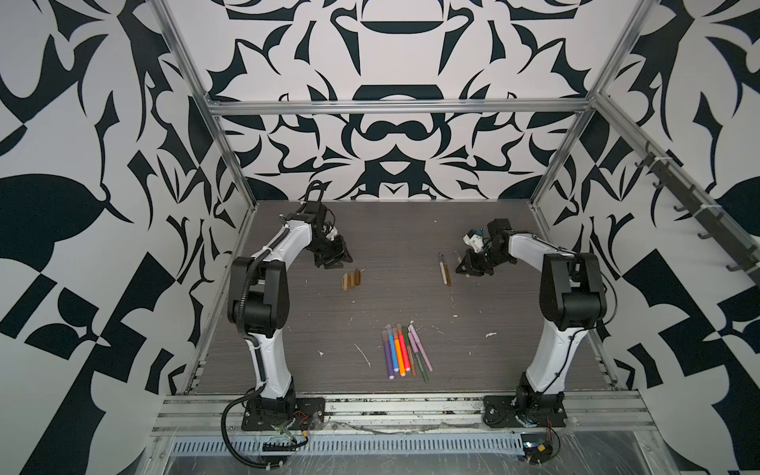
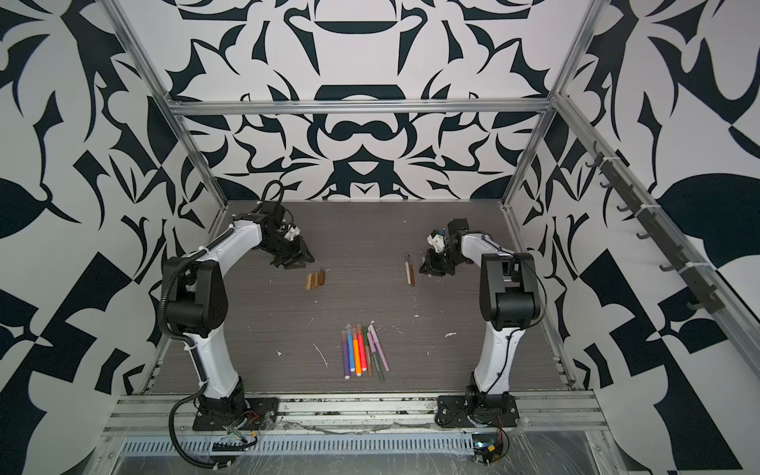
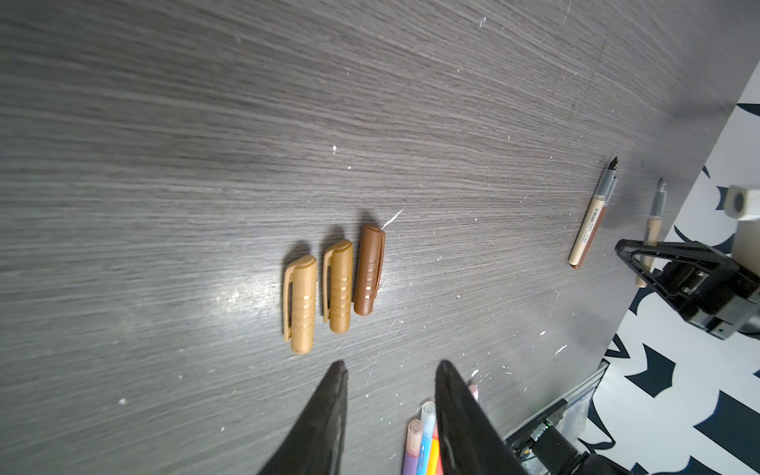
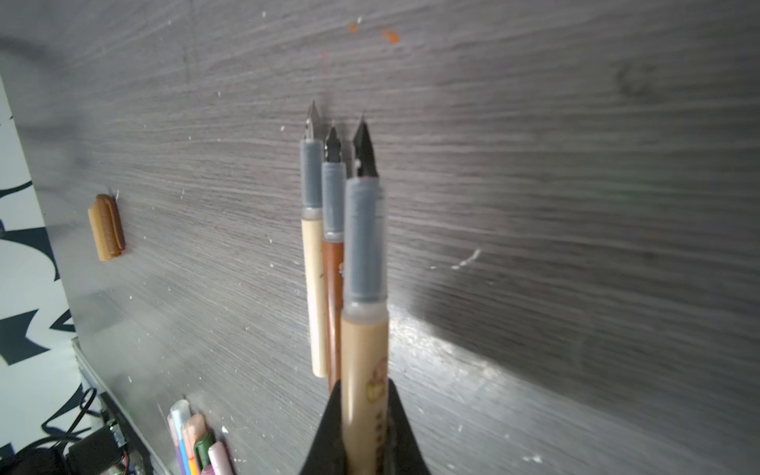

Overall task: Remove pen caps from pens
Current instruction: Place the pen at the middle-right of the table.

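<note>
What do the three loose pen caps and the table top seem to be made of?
Pen caps: probably moulded plastic, satin finish; clip and ribs look formed in one piece. Table top: probably wood-look laminate, dark grey, semi-gloss; even grain lines and a glare patch.

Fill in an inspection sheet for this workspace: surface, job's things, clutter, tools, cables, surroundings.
Surface: dark woodgrain table, scuffed.
Job's things: three caps in a row; two bare pens lying side by side; third pen held, also uncapped; capped pens bundled at the front.
Clutter: white flecks scattered.
Tools: left tool open, empty, near the caps; right tool shut on the third pen.
Cables: black hose along the left arm.
Surroundings: patterned walls, metal frame, hook rail.
</note>
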